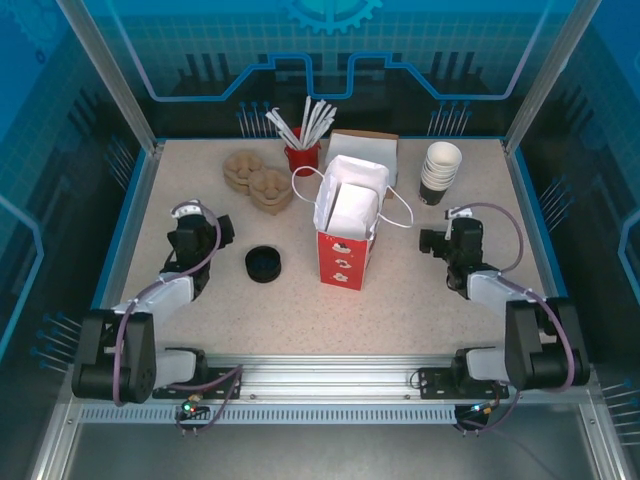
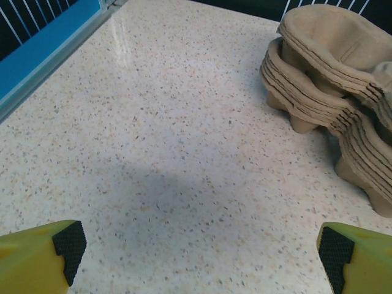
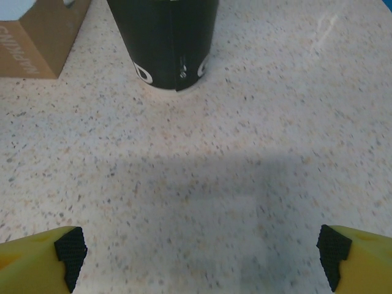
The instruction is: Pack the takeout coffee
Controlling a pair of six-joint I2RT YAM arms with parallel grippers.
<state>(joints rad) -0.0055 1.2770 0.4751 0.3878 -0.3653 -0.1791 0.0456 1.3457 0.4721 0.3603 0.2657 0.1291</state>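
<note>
Brown box (image 3: 33,43) lettering, not legible

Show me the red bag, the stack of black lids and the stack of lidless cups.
red bag (image 1: 342,262), top view, red front face
stack of black lids (image 1: 263,264), top view, top lid
stack of lidless cups (image 1: 436,183), top view, dark side wall

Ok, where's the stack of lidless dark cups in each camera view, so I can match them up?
Top external: stack of dark cups at far right, just right of the cardboard box.
Right wrist: the stack of dark cups at top centre, lower part only, with the cardboard box at top left.
Left wrist: faces the stacked pulp cup carriers.
Shared landmark: the cardboard box beside the cups.
</note>
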